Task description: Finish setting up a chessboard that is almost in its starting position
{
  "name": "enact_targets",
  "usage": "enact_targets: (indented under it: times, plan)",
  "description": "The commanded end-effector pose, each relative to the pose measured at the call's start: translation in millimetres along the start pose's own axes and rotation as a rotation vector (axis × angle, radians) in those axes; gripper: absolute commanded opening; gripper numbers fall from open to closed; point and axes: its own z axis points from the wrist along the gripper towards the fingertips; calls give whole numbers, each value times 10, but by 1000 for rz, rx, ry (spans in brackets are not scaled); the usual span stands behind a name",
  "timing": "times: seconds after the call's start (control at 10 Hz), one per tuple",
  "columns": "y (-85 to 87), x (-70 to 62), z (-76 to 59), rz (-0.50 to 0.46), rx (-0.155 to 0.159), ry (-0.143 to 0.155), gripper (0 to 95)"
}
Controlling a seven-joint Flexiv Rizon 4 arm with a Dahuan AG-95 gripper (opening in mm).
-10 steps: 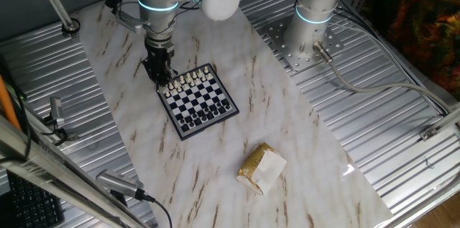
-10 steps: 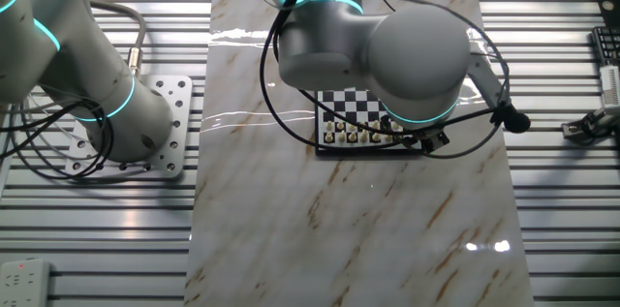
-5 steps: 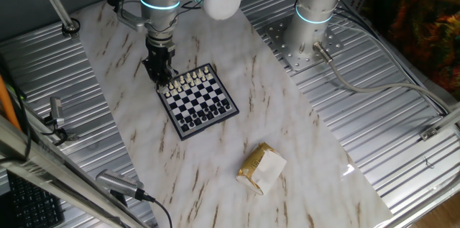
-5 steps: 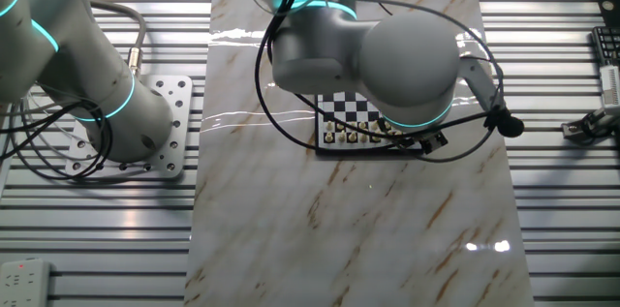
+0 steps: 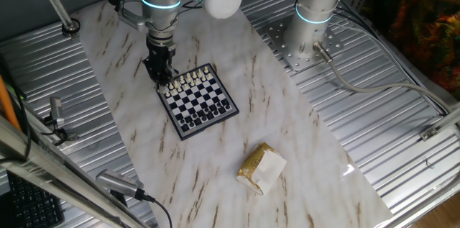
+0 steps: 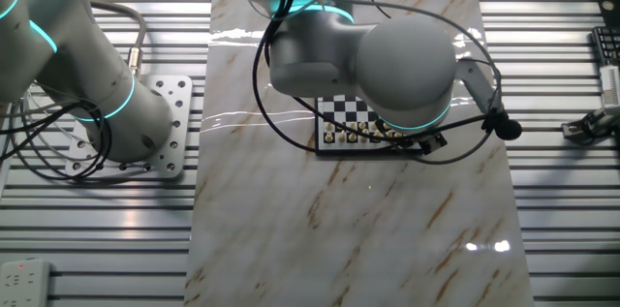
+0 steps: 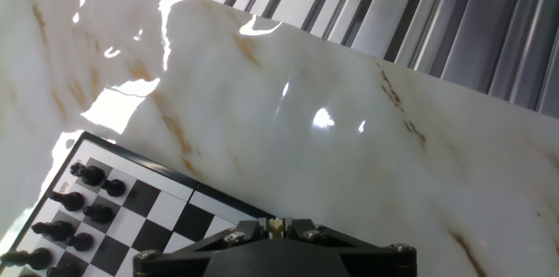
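Observation:
The chessboard [image 5: 199, 103] lies on the marble tabletop, with white pieces [image 5: 190, 80] along its far side and black pieces [image 5: 206, 118] along its near side. My gripper [image 5: 162, 75] hangs at the board's far-left corner, just above the white rows. In the hand view my gripper [image 7: 277, 225] is shut on a small white chess piece [image 7: 277, 223], above the chessboard [image 7: 166, 216], whose black pieces [image 7: 77, 218] show at the lower left. In the other fixed view my arm covers most of the chessboard [image 6: 351, 109], and the gripper itself is partly hidden.
A tan-and-white paper packet [image 5: 261, 168] lies on the marble toward the near right. A second arm's base [image 5: 314, 14] stands on a metal plate [image 5: 291, 44] at the back right. Ribbed metal surfaces flank the marble top.
My arm has shifted slightly with the gripper staying in place, still holding the white piece. The board and the packet have not moved.

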Motion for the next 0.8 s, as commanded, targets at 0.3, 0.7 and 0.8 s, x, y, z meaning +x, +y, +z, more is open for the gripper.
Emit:
enact_targets:
  times: [0.3, 0.7, 0.8]
  plan:
    - [-3, 3, 6, 2, 1, -5, 0]
    - [1, 1, 17, 4, 3, -14, 0]
    - [2, 1, 19, 4, 4, -17, 0]
